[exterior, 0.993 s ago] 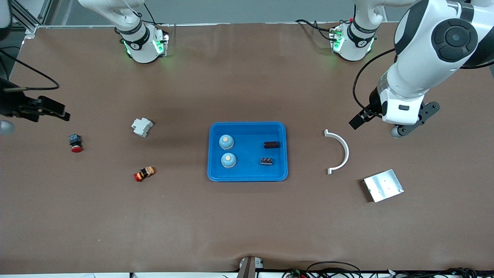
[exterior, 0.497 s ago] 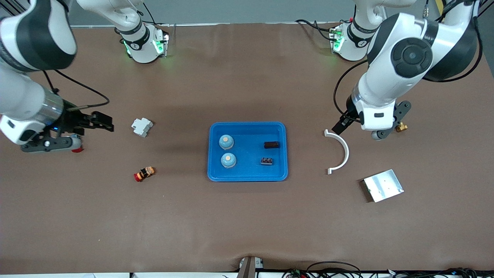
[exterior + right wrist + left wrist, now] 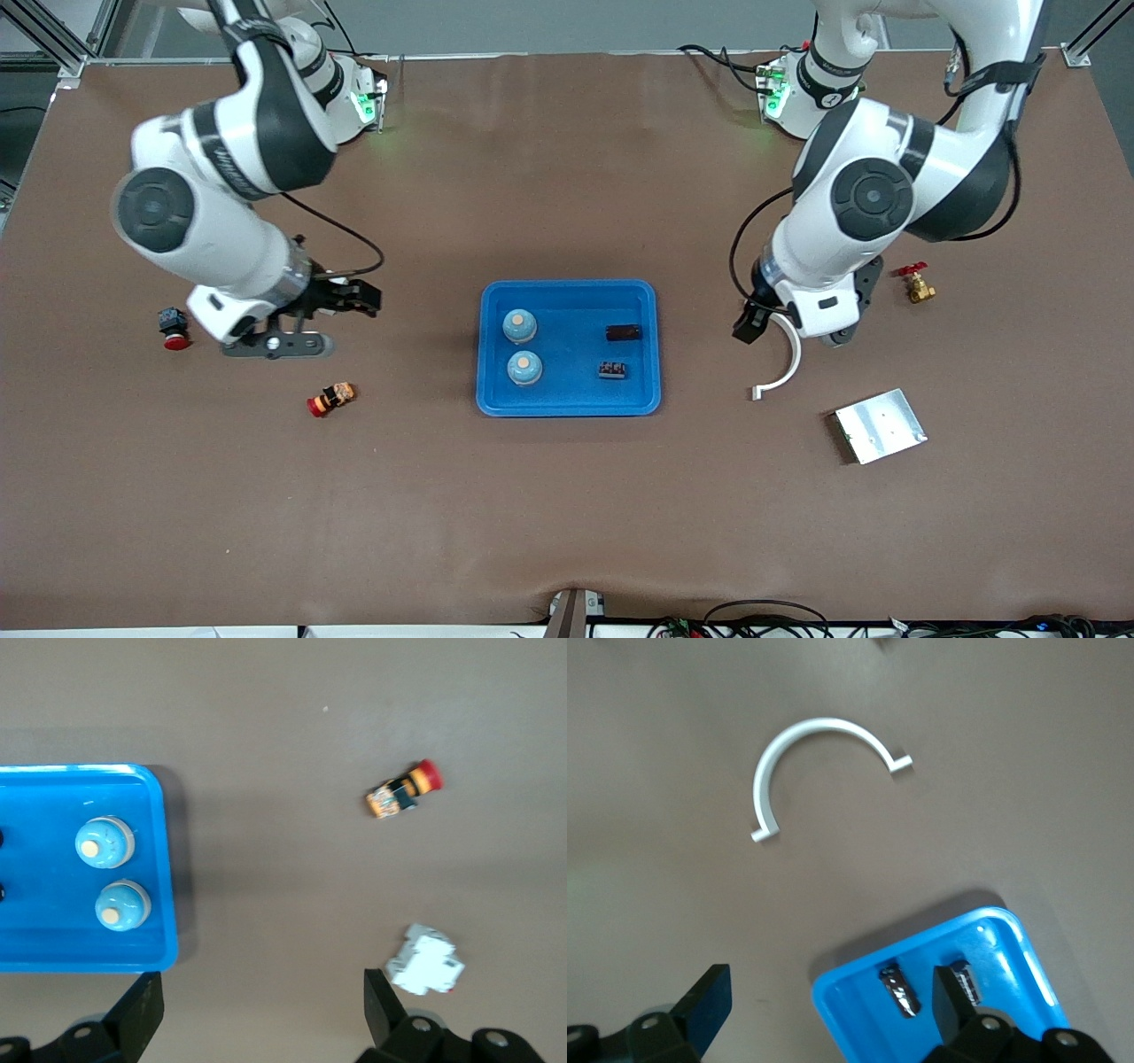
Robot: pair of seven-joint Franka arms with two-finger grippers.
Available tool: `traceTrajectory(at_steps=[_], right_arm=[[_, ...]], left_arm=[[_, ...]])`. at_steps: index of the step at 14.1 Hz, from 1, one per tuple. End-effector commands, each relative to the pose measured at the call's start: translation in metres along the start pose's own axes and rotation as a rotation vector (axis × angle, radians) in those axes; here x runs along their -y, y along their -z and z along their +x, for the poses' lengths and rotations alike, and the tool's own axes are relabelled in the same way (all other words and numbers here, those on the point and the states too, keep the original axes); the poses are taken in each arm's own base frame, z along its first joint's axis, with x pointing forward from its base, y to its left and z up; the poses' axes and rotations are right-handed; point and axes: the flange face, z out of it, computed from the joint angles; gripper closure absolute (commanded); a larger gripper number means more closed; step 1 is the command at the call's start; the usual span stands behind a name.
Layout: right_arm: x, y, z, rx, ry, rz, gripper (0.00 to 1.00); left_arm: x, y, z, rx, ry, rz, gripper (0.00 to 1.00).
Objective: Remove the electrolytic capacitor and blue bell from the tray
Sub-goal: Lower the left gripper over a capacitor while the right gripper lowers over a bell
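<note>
Table (image 3: pixel 567 496) | tray (image 3: pixel 569 407) central | both arms' fingers (image 3: pixel 709 1003) (image 3: pixel 140 1005) apart

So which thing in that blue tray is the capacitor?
Find the blue tray mid-table. Two round blue bells sit at its right-arm end; the capacitor is at the left-arm end. It is the smooth dark cylinder lying on its side, farther from the front camera than the ridged black block.

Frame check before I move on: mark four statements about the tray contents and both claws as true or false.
1. Two bells sit in the blue tray. True.
2. The capacitor lies on the bare table. False: it is in the tray.
3. The left claw is open and holds nothing. True.
4. The right claw grips the white breaker. False: it is open, the breaker lying on the table.
</note>
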Motion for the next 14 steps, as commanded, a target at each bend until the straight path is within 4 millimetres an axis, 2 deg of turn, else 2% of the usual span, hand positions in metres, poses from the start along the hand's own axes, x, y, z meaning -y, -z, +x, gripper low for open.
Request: traceTrajectory(at_steps=[1,2,6,9,10,11,14], right_arm=[[0.038,-0.031,-0.007,-0.004,-0.056,-0.018,0.00],[0.053,-0.044,-0.010,-0.004,-0.061,-0.024,0.00],[0.086,-0.102,-0.021,-0.011,-0.055,-0.027,0.00],[0.113,-0.133,-0.029,-0.019,-0.144,-0.020,0.00],[0.130,-0.147,-0.035,-0.031,-0.158,-0.018,0.00],[0.140,-0.157,-0.039,-0.041,-0.156,-0.015,0.00],[0.158,-0.186,-0.045,-0.042,-0.179,-0.029,0.00]], left_arm=[[-0.015,-0.026,-0.029,0.009,0.085,-0.023,0.00],[-0.021,-0.037,-0.039,0.008,0.112,-0.033,0.00],[-0.037,-0.077,-0.067,0.010,0.161,-0.054,0.00],[-0.060,-0.105,-0.069,0.019,0.238,-0.065,0.00],[-0.065,-0.112,-0.076,-0.003,0.237,-0.069,0.00],[-0.068,-0.123,-0.075,-0.013,0.267,-0.059,0.00],[-0.078,-0.140,-0.072,-0.011,0.341,-0.047,0.00]])
